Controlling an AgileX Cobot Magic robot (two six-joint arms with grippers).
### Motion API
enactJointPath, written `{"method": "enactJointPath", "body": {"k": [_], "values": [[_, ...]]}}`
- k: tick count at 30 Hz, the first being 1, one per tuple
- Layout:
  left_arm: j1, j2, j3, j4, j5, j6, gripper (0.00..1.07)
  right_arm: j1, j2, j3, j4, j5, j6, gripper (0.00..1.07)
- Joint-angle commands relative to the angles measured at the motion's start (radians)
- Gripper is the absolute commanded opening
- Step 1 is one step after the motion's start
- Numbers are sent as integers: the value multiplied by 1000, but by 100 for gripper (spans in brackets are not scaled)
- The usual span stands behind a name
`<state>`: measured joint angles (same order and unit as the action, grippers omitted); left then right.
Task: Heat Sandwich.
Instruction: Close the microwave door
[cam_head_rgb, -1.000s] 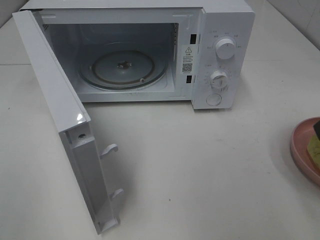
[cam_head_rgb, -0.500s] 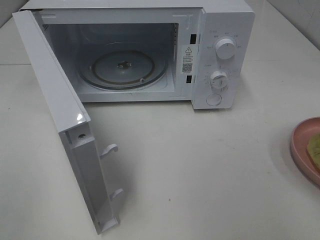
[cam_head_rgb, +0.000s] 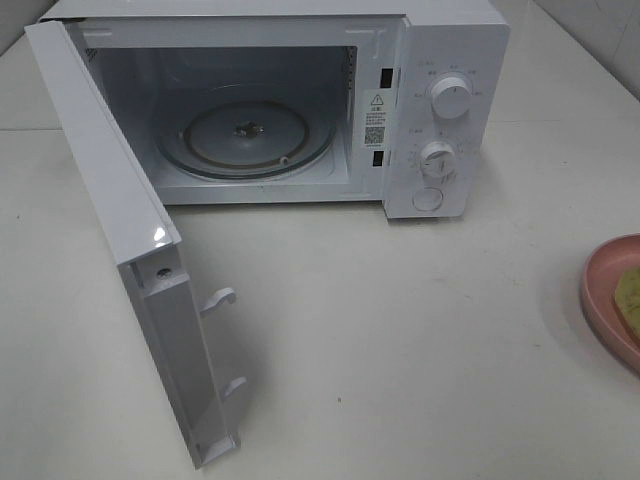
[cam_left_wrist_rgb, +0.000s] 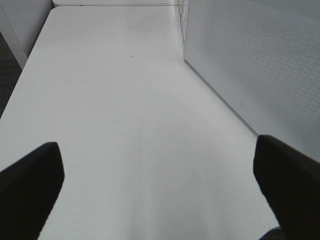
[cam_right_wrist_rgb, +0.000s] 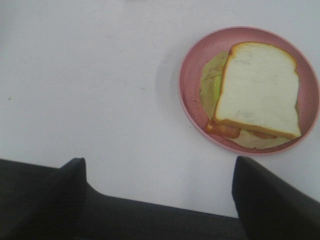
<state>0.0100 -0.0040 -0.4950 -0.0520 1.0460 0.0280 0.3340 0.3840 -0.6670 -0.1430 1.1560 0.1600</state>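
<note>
The sandwich (cam_right_wrist_rgb: 260, 92), pale bread over yellow-green and reddish filling, lies on a round pink plate (cam_right_wrist_rgb: 192, 80). In the exterior high view only a sliver of the sandwich (cam_head_rgb: 630, 292) and plate (cam_head_rgb: 600, 300) shows at the right edge. My right gripper (cam_right_wrist_rgb: 160, 192) hovers open above the table, near the plate but apart from it, holding nothing. My left gripper (cam_left_wrist_rgb: 157, 185) is open over bare table beside the microwave door (cam_left_wrist_rgb: 260, 60). Neither gripper shows in the exterior high view. The white microwave (cam_head_rgb: 440, 60) stands with its door (cam_head_rgb: 120, 230) swung wide.
Inside the microwave a glass turntable (cam_head_rgb: 245, 135) lies bare. Two knobs (cam_head_rgb: 450, 98) and a button sit on its right panel. The open door juts toward the table's front left. A dark floor edge (cam_left_wrist_rgb: 7, 75) borders the table in the left wrist view.
A dark shape over the sandwich at the right edge earlier has gone, leaving the plate and sandwich uncovered. Nothing else has moved.
</note>
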Motion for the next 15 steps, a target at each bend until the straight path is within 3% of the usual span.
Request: {"method": "enactJointPath", "body": {"k": [1, 15], "values": [[1, -29, 2, -6, -11, 0, 98, -73, -57, 9, 20, 4, -59, 76], [1, -29, 2, -6, -11, 0, 98, -205, -259, 37, 51, -4, -84, 76]]}}
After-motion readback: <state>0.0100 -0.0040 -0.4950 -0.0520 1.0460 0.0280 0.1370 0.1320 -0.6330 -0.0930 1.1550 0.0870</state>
